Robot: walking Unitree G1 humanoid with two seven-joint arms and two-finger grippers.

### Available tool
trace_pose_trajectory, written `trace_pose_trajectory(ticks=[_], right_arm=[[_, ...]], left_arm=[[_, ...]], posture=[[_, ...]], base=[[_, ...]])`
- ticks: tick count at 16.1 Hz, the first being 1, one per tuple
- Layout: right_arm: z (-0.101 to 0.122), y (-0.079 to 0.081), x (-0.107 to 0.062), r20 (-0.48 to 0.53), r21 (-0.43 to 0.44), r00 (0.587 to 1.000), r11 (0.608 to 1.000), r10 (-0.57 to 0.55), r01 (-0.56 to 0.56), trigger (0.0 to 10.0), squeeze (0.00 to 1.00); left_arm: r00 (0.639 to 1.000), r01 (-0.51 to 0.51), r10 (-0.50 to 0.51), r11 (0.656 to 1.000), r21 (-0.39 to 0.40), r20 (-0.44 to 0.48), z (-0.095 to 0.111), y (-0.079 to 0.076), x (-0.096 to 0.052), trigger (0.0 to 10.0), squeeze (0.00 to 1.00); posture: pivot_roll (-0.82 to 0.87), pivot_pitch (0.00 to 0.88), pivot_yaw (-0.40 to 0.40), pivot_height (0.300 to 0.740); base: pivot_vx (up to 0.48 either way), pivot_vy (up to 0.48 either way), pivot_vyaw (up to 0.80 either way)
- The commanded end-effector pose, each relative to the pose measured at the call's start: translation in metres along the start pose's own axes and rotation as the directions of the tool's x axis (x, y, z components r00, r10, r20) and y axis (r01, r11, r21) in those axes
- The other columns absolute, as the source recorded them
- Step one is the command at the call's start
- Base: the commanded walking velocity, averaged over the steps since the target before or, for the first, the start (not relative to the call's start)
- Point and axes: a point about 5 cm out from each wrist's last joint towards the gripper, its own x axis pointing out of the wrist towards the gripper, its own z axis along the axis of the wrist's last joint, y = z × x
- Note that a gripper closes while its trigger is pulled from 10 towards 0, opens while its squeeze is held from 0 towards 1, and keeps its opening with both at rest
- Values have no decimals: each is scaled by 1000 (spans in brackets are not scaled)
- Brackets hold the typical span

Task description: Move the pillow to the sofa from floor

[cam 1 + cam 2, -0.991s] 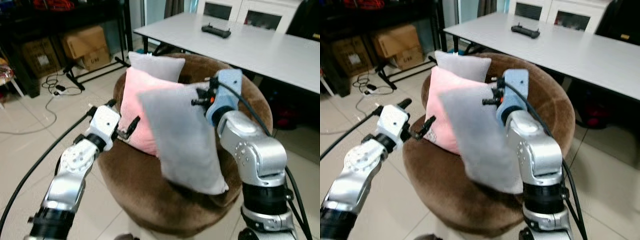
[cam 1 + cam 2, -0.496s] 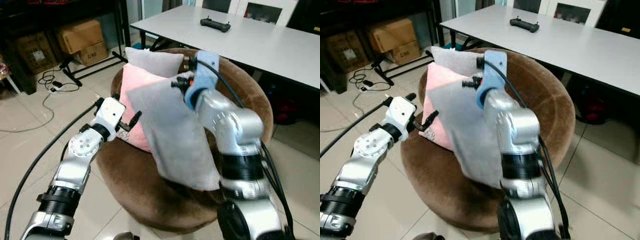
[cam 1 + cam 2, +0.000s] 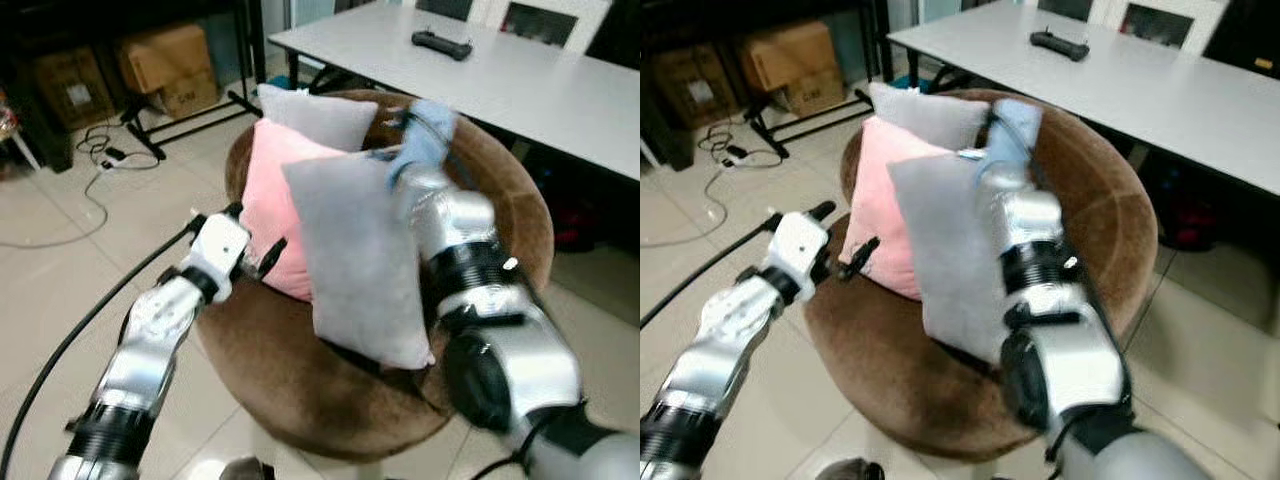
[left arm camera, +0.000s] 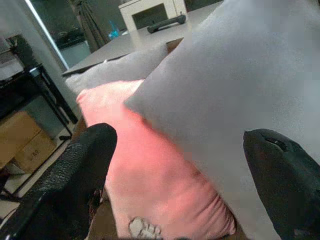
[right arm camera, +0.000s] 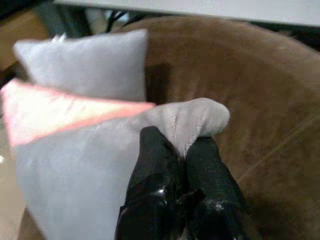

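Item: grey pillow point(image 3: 360, 260), held upright over the seat of a round brown sofa chair point(image 3: 300, 390). Its long axis ran from the pinched top corner down to a lower corner hanging at the chair's front right; its broad face was turned toward the robot. The lower edge sat low over the seat cushion; whether it touched could not be told.

Holder: right gripper point(image 5: 177, 165), both black fingers pressed together on the pillow's upper corner, close to the chair's curved backrest point(image 5: 260, 95).

Behind it: a pink pillow point(image 3: 275, 200), leaning upright and partly covered by the grey one; behind that, a second grey pillow point(image 3: 320, 115) against the backrest.

Left gripper point(image 3: 255, 250): beside the pink pillow's lower left corner at the chair's left rim, fingers spread apart with nothing between them.

Room: bare seat cushion lay in front of and below the pillows. Tiled floor point(image 3: 60, 290) stretched open on the left, crossed by a cable point(image 3: 85, 215). A white table point(image 3: 520, 80) stood close behind the chair with a black controller point(image 3: 442, 43) on it. Cardboard boxes point(image 3: 165, 70) sat under a dark shelf at the far left.
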Motion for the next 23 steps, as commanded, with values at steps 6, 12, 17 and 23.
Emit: trace_pose_trajectory(ticks=[6,12,17,23], right_arm=[[66,-39,3,171,198,968,969,-185,150,10000,0],[136,-45,-24,320,394,884,896,-342,204,10000,0],[111,-14,-26,209,404,939,899,-272,170,10000,0],[25,33,-12,-72,347,993,931,-93,113,10000,0]], left_arm=[[1000,21,-21,1000,-23,15,5,-6,-19,10000,102],[998,54,-53,998,-32,33,13,-12,-18,10000,98],[997,64,-63,997,-38,38,15,-14,-17,10000,94],[998,53,-52,998,-35,36,15,-11,-12,10000,94]], posture=[[22,0,-26,740],[12,0,-12,740],[11,0,-17,740],[16,0,-28,740]], base=[[0,0,0],[0,0,0],[0,0,0],[0,0,0]])
